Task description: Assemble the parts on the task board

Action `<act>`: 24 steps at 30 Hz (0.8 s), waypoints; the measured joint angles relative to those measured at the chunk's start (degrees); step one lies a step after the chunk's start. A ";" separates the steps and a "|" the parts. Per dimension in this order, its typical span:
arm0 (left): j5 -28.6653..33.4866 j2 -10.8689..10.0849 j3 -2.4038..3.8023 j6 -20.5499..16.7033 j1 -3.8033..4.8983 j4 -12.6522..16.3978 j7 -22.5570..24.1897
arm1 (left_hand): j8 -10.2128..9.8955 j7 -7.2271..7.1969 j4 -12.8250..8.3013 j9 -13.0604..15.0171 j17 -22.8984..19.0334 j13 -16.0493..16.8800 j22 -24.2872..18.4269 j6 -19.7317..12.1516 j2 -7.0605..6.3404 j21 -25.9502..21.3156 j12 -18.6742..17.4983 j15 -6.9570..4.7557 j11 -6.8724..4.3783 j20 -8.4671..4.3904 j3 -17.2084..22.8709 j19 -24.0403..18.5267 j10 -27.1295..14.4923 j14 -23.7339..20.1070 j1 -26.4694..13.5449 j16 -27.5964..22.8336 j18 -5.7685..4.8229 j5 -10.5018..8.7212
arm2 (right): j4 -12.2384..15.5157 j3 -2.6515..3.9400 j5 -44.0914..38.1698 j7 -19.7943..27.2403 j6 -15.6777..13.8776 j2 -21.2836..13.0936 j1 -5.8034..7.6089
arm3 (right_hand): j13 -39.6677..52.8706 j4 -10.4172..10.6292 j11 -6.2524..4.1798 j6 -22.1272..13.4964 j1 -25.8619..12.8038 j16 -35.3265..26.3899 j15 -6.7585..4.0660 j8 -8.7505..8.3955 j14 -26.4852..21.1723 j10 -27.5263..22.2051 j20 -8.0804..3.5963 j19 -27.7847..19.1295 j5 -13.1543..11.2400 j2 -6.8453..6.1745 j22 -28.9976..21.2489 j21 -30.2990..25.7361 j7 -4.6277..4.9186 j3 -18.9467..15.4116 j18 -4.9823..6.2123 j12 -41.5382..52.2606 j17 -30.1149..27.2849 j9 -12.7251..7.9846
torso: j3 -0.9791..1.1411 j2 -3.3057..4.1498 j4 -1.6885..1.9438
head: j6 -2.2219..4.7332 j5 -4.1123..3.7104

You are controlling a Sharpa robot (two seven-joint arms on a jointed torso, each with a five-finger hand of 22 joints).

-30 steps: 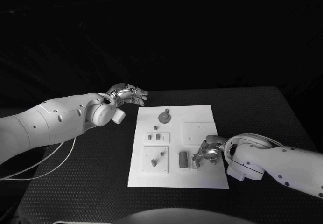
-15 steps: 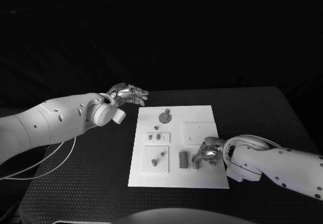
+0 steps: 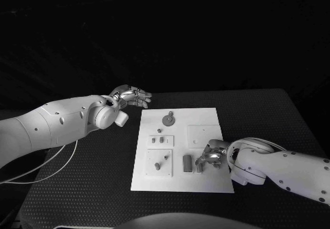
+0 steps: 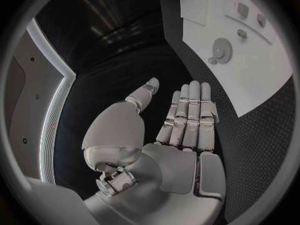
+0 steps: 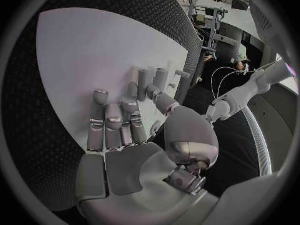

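I've got the black table in front of me, its top a fine dotted texture. Lying flat on it, right in the middle, is the white task board, long side running away from me, edges roughly square with the table. Off the table's near left side, a pale cable loops over its edge.

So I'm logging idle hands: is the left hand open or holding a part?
Open. The left hand holds nothing, its fingers straight and its palm bare, hovering off the task board by its far left corner.
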 measured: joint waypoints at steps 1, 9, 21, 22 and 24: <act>0.00 0.00 0.00 0.00 0.00 0.00 0.00 | 0.00 0.00 0.00 0.00 0.00 0.00 0.00 0.00 0.00 0.00 0.00 0.00 0.00 0.00 0.00 0.00 0.00 0.00 0.00 0.00 0.00 0.00 | 0.00 0.00 -0.01 0.00 -0.02 0.01 -0.01 | 0.00 0.00 0.00 0.00 0.00 0.00 -0.02 -0.02 0.00 0.00 0.00 0.00 0.00 0.00 0.00 0.00 0.00 0.00 0.00 0.00 0.00 0.00 | 0.00 0.00 0.01 | 0.01 0.00; 0.00 -0.01 0.00 0.03 0.01 0.00 -0.02 | 0.00 0.00 0.00 0.00 0.06 0.00 0.00 0.00 0.00 0.00 0.00 0.00 0.00 0.00 0.00 0.00 0.00 0.00 0.00 0.00 0.00 0.00 | -0.28 -0.01 0.01 -0.09 0.10 0.25 -0.02 | 0.00 0.00 0.00 0.12 -0.23 0.00 -0.13 -0.02 -0.06 0.00 0.00 0.00 0.00 -0.24 0.00 0.00 -0.09 0.00 0.00 0.00 0.00 -0.01 | -0.01 0.00 0.03 | -0.13 0.07; -0.01 -0.04 0.00 0.05 0.01 0.00 -0.04 | 0.00 0.00 0.00 -0.05 0.05 0.00 0.00 0.00 0.00 0.00 0.00 0.00 0.00 0.00 0.00 0.00 0.00 0.00 0.00 0.00 0.00 0.00 | -0.40 0.02 0.03 -0.18 0.17 0.36 -0.06 | -0.05 0.26 0.01 0.10 -1.36 0.00 -0.18 0.05 0.01 0.00 0.00 0.00 0.01 -1.36 -0.01 0.01 -0.06 0.27 0.00 0.00 -0.05 -0.01 | -0.01 0.01 0.01 | -0.26 0.14; -0.01 -0.04 0.00 0.06 0.01 0.00 -0.04 | 0.00 0.00 0.00 -0.05 0.05 0.00 0.00 0.00 0.00 0.00 0.00 0.00 0.00 0.00 0.00 0.00 0.00 0.00 0.00 0.00 0.00 0.00 | -0.41 0.02 0.03 -0.18 0.17 0.36 -0.07 | -0.05 0.41 0.01 0.10 -1.61 0.00 -0.18 0.05 0.02 0.00 0.00 0.00 0.01 -1.61 -0.01 0.01 -0.06 0.38 0.01 0.00 -0.05 -0.01 | -0.01 0.01 0.00 | -0.26 0.16; -0.01 -0.04 0.00 0.06 0.01 0.00 -0.04 | 0.00 0.00 0.00 -0.05 0.04 0.00 0.00 0.00 0.00 0.00 0.00 0.00 0.00 0.00 0.00 0.00 0.00 0.00 0.00 0.00 0.00 0.00 | -0.41 0.02 0.06 -0.18 0.17 0.36 -0.07 | -0.05 0.99 0.01 0.10 -2.11 0.00 -0.18 0.05 0.02 0.00 0.00 0.00 0.02 -2.11 -0.01 0.01 -0.06 0.35 0.01 0.00 -0.05 -0.01 | -0.01 0.01 -0.01 | -0.27 0.18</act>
